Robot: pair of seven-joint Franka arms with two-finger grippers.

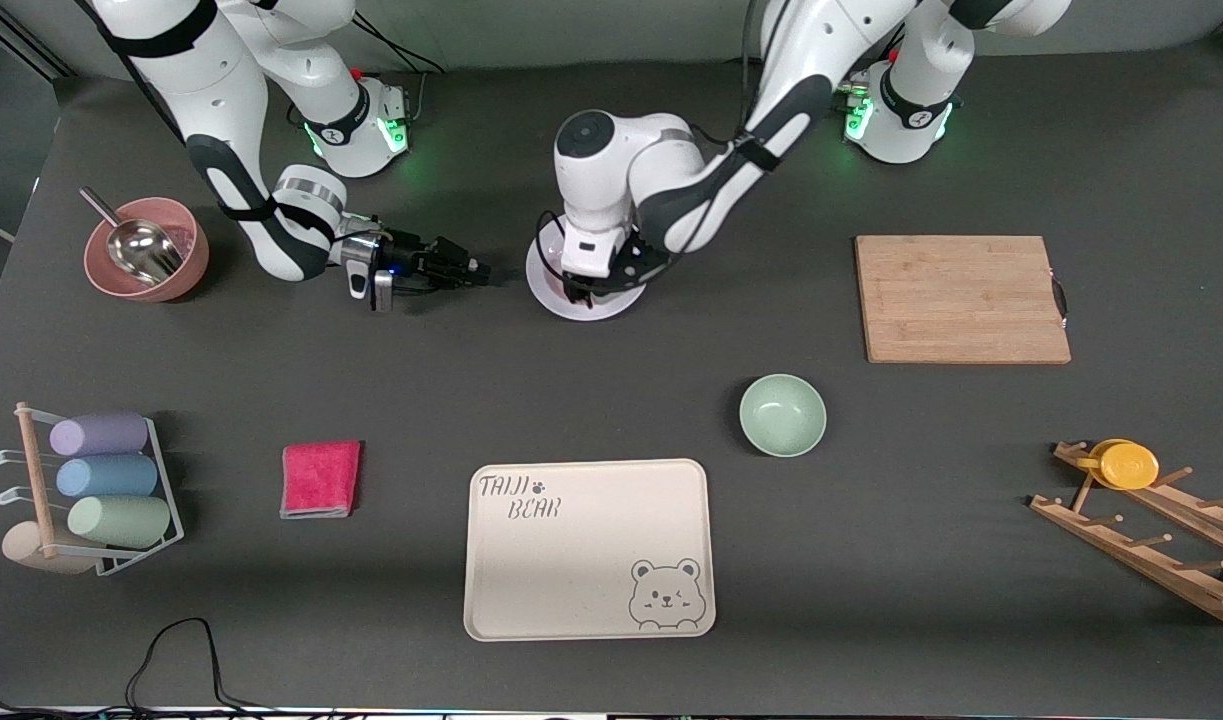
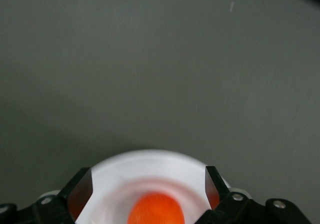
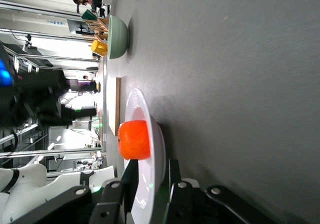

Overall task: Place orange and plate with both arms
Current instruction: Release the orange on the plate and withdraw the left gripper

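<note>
The pale plate (image 1: 571, 302) lies on the table between the two arm bases. The orange (image 2: 156, 210) sits in its well; in the front view the left hand hides it. My left gripper (image 1: 593, 285) hangs right over the plate, open, with a finger (image 2: 80, 189) on each side of the orange and not touching it. My right gripper (image 1: 506, 272) lies low at the plate's edge toward the right arm's end. In the right wrist view its fingers (image 3: 131, 180) are part open at the plate's rim (image 3: 159, 149), one above and one below, and the orange (image 3: 134, 139) shows just past them.
A mint-green bowl (image 1: 782, 414) and a cream bear tray (image 1: 589, 548) lie nearer the front camera. A wooden cutting board (image 1: 961, 298) and a peg rack with a yellow cup (image 1: 1129, 465) lie toward the left arm's end. A pink bowl with a scoop (image 1: 146, 250), a red cloth (image 1: 320, 479) and a cup rack (image 1: 91, 478) lie toward the right arm's end.
</note>
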